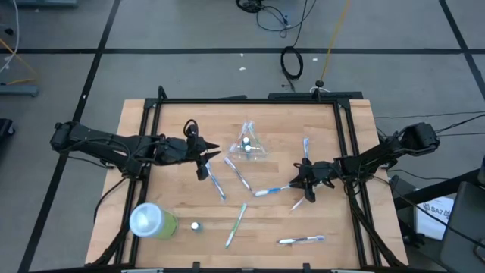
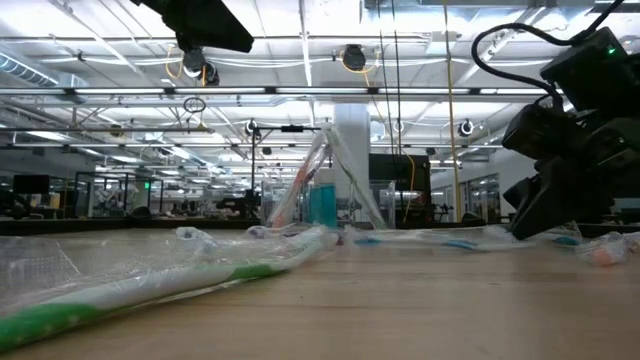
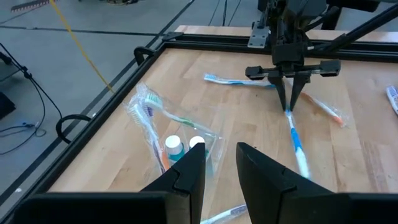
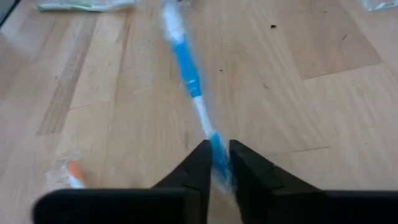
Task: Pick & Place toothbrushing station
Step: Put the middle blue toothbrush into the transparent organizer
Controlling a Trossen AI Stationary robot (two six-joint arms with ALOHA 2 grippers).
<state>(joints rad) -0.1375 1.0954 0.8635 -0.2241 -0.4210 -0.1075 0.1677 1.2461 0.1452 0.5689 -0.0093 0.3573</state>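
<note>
A small clear tent-shaped package stands upright mid-table with toothbrushes and white-capped tubes (image 3: 174, 144) inside; the low view shows it too (image 2: 322, 195). Wrapped toothbrushes lie scattered on the wood. A blue-and-white toothbrush (image 1: 269, 191) lies flat right of centre, and my right gripper (image 1: 297, 184) is shut on its right end. My left gripper (image 1: 206, 158) hovers left of the package, raised off the table. It stands only slightly open (image 3: 219, 168) with nothing between its fingers. My right gripper pinches the blue toothbrush's near end (image 4: 214, 146) between its two fingers. The fingers (image 3: 297, 93) slant down from the table's right side and point along the brush. The brush stretches away from them, lying on the table (image 3: 293, 134).
A lime-green tumbler (image 1: 151, 221) lies near the front left with a small white cap (image 1: 195, 225) beside it. A green toothbrush (image 1: 236, 224) and another brush (image 1: 301, 240) lie near the front edge. An orange-tipped brush (image 3: 326, 109) lies beside my right gripper. A black frame (image 1: 250, 100) borders the table.
</note>
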